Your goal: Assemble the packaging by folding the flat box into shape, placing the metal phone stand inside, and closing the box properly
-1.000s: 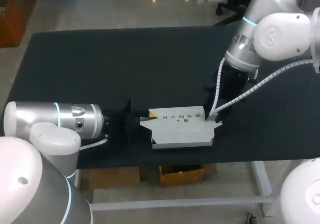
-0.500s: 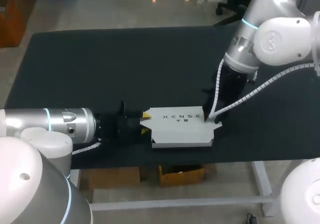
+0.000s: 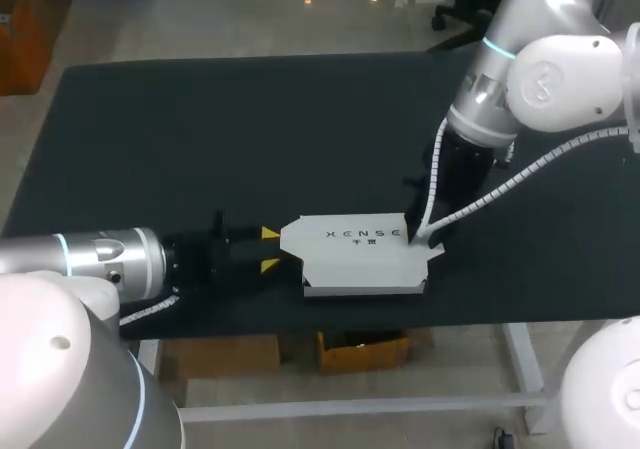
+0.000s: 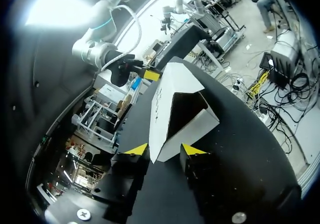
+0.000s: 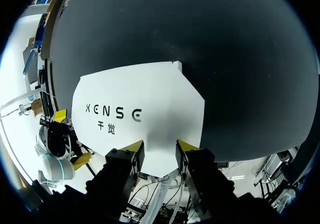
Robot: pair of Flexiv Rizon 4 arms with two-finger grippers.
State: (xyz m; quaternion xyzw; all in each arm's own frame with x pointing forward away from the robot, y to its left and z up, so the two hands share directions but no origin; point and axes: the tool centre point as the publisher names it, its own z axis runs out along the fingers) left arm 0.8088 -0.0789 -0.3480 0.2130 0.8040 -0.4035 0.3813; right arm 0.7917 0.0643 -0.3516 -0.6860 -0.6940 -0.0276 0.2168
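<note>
Lying low and centre in the frame on the black table: a white box, partly folded, one end open toward the left gripper. Left gripper just left of the box, fingers part open, holding nothing. Right gripper down at the box's right end; grip impossible to tell.

Box just short of near edge of table

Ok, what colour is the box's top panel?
The box is white on top, with dark lettering printed across it. The right wrist view shows it best.
</note>
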